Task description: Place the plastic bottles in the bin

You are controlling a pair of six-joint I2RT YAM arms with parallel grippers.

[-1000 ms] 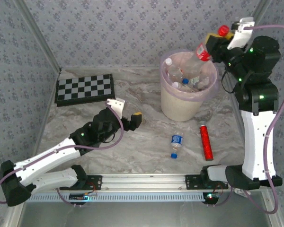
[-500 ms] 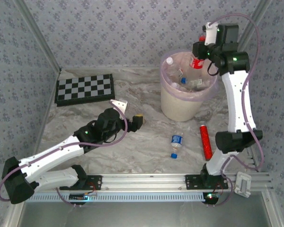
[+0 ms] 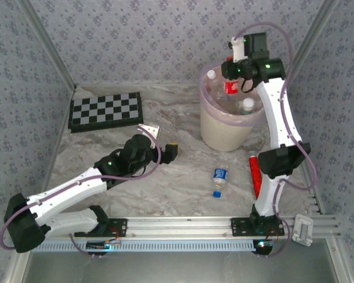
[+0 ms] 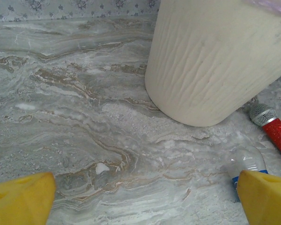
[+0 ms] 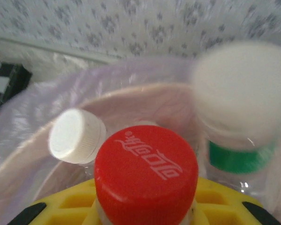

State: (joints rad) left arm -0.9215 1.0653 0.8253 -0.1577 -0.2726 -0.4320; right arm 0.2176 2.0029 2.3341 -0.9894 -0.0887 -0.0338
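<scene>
Right hand [image 3: 233,76] tight around red-capped bottle [image 5: 145,166] above rim of bin [image 3: 221,131]; left hand [image 4: 143,199] wide open.

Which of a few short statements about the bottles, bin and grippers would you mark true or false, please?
1. The right gripper is shut on a red-capped bottle above the bin. True.
2. The left gripper holds a bottle. False: it is open and empty, low over the table.
3. A blue-labelled bottle lies on the table. True.
4. The checkerboard is in the bin. False: it lies flat on the table, far left.
</scene>
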